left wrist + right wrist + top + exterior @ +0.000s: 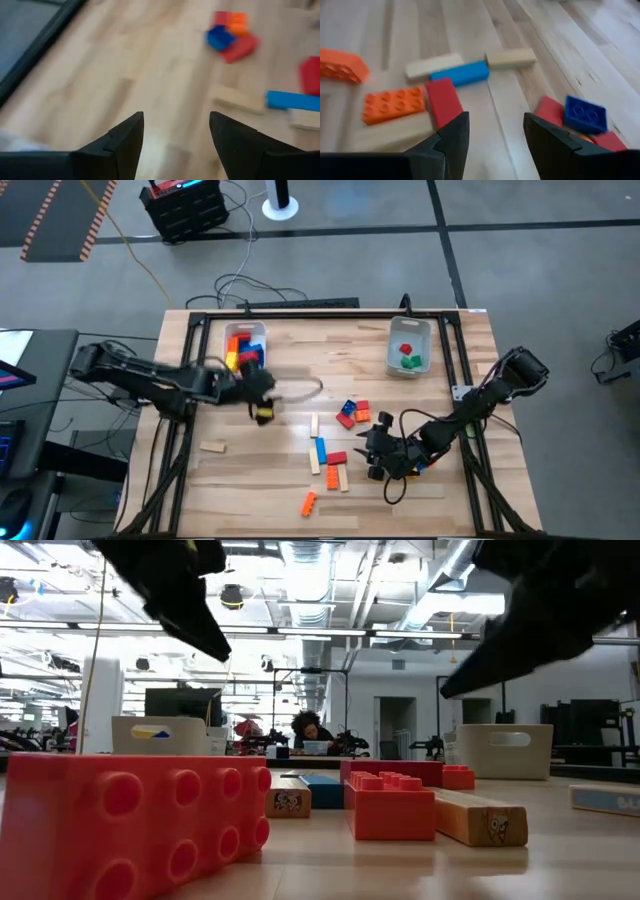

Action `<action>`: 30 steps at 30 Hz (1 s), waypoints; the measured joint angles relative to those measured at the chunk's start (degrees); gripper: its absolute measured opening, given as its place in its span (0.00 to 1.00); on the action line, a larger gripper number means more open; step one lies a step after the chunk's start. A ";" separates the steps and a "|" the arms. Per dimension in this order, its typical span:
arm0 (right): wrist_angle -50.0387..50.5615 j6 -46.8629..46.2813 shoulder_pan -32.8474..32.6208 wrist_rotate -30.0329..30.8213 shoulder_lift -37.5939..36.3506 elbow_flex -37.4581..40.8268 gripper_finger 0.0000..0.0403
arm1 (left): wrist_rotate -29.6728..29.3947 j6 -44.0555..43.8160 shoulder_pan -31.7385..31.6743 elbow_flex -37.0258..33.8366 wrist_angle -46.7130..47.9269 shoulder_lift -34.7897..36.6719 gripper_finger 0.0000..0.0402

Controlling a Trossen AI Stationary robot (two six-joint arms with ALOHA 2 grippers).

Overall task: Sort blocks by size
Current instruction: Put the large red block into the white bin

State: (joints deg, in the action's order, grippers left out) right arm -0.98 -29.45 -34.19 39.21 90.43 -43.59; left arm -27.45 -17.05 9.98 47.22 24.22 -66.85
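Observation:
Loose blocks lie in the table's near middle: a blue bar [320,450], a red block [337,457], tan bars [314,427], orange blocks [309,502], and a blue, red and orange cluster [352,412]. A lone tan block [212,447] lies to the left. My left gripper [262,398] is open above bare wood just near of the left bin, with nothing between its fingers [175,120]. My right gripper [372,442] stands open low over the table, right of the loose blocks. A red block [442,102] lies just beyond one of its fingers [495,120].
A clear bin [244,345] at the far left holds yellow, blue, red and orange blocks. A second clear bin [408,347] at the far right holds green and red ones. A black frame [300,312] runs along the table's far edge and sides. Cables lie on the floor beyond.

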 joint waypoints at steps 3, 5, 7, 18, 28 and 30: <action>-5.21 2.67 0.06 -2.14 0.11 0.00 0.53 | -2.60 -0.14 4.97 -4.20 -10.52 -2.68 0.55; -9.92 5.00 0.31 -4.09 1.23 -0.06 0.53 | -4.98 -0.16 7.61 -6.78 -17.43 -4.95 0.55; -13.54 7.12 0.72 -5.20 3.19 -0.07 0.53 | -6.62 0.21 9.52 -8.59 -23.76 -7.21 0.55; -22.36 8.59 5.53 -15.84 11.78 -0.07 0.53 | -11.40 2.48 12.24 -9.27 -35.52 -15.58 0.55; -24.04 9.71 5.86 -18.56 16.17 -0.26 0.53 | -11.42 3.91 12.44 -9.27 -38.44 -16.79 0.55; -24.29 9.62 5.86 -18.55 16.91 -0.28 0.53 | -11.40 3.95 12.46 -9.27 -38.35 -16.79 0.55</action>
State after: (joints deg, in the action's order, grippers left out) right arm -25.27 -19.83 -28.34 20.66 107.34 -43.87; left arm -38.85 -13.10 22.44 37.95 -14.13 -83.64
